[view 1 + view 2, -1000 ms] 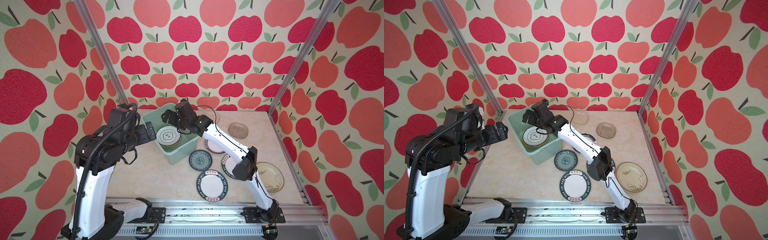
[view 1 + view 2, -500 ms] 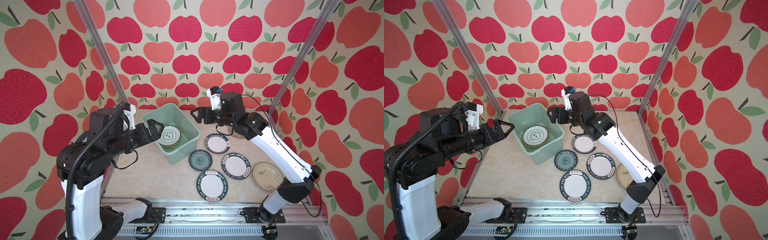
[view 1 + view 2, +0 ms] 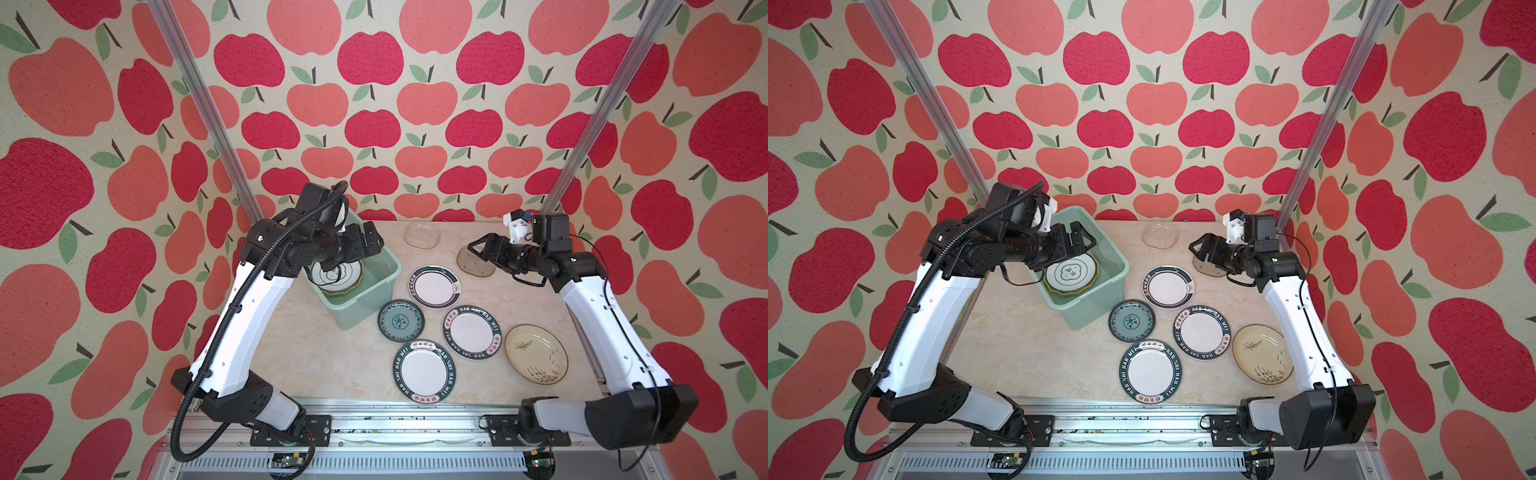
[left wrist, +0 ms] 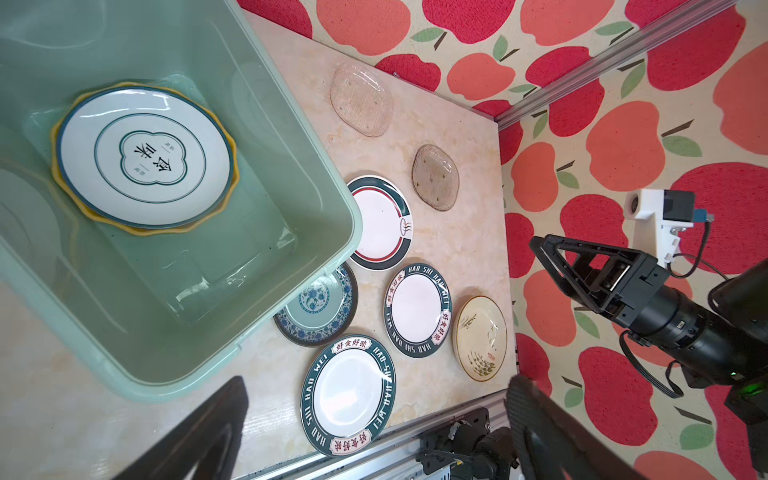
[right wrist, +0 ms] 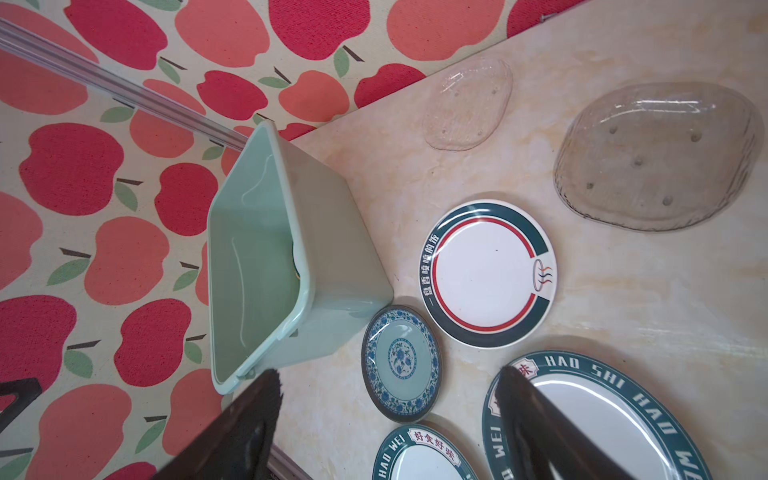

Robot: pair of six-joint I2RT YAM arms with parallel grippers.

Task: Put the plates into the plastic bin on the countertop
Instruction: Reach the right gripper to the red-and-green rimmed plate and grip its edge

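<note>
the bin (image 3: 368,309), on the countertop (image 3: 324,357), holds two stacked plates (image 4: 143,156). seven more lie flat at its 1 to 5 o'clock: lettered rounds (image 3: 424,371), a cream one (image 3: 536,354), a teal one (image 3: 401,321), two glass ovals (image 3: 422,235). all are judged stiff, glossy, slippery and breakable, so a rim pinch is advised. the left gripper (image 3: 1083,242) and right gripper (image 3: 1194,251) are spread wide, empty.
</note>
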